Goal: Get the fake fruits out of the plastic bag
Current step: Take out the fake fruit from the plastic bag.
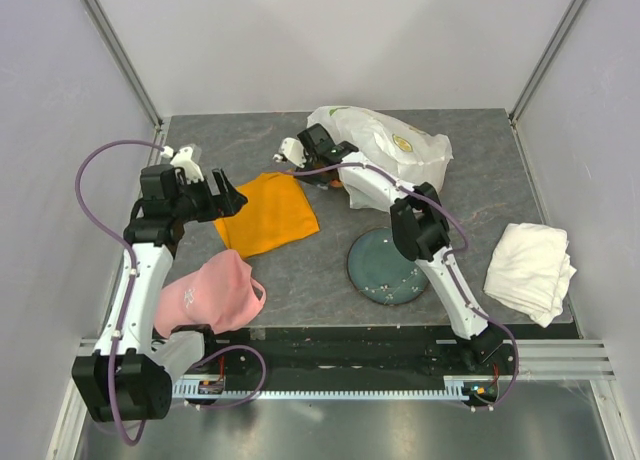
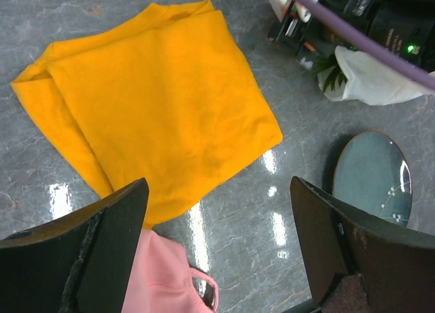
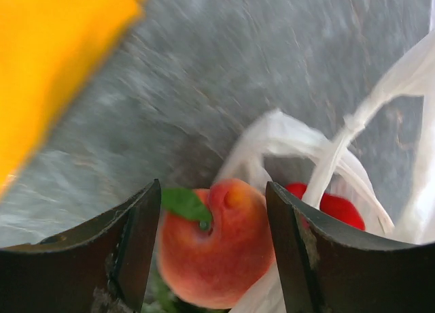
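Since the peach (image 3: 217, 252) sits at the mouth of the plastic bag (image 3: 272, 133), it is bracketed between the jaws of the right gripper (image 3: 212, 190), grip uncertain, while those of the left gripper (image 2: 219, 185) are spread wide, empty.

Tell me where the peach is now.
Right wrist view: the peach sits inside the right gripper, at the mouth of the plastic bag, a red fruit beside it.
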Motion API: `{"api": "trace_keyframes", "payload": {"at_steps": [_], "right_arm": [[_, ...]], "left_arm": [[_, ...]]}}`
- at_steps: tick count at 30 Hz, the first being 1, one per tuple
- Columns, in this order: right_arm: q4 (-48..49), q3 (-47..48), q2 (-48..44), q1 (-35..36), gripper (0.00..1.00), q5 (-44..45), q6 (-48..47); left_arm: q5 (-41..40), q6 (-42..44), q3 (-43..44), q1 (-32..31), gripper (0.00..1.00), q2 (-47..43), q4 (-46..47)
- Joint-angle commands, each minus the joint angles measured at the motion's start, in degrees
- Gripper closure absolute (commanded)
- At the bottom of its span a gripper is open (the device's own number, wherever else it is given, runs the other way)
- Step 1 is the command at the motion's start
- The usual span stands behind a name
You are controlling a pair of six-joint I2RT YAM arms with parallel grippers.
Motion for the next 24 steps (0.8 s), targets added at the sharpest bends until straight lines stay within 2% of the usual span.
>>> {"api": "trace_keyframes", "payload": {"at_steps": [1, 8, 11, 12, 13, 17, 24], "right_arm": [[3.2, -5.66, -6.14, -0.58, 0.27, 5.22, -1.11], [4.25, -11.29, -10.19, -0.93, 0.23, 9.01, -0.5], [0.85, -10.52, -11.16, -1.1, 0.2, 8.75, 1.08], [-0.39, -9.9, -11.33, -1.1, 0.12, 8.31, 1.43], [-1.88, -9.11, -11.33, -1.1, 0.09, 8.13, 1.43], [-7.86, -7.43, -10.98, -1.1, 0.07, 10.15, 0.21], [-8.58, -8.84, -10.03, -1.89, 0.08, 11.3, -0.85]], "left_arm": [[2.02, -0.61, -1.31, 0.79, 0.08, -0.8, 1.73], [3.08, -1.22, -1.31, 0.88, 0.08, 0.78, 2.87], [3.51, -1.31, -1.31, 0.88, 0.08, 1.14, 3.14], [3.69, -1.31, -1.31, 0.88, 0.08, 1.14, 3.23], [3.78, -1.31, -1.22, 0.88, 0.09, 1.31, 3.4], [4.31, -1.66, -1.93, 0.97, 0.09, 1.58, 4.19], [5.27, -2.63, -2.55, 0.88, 0.09, 2.37, 5.87]]}}
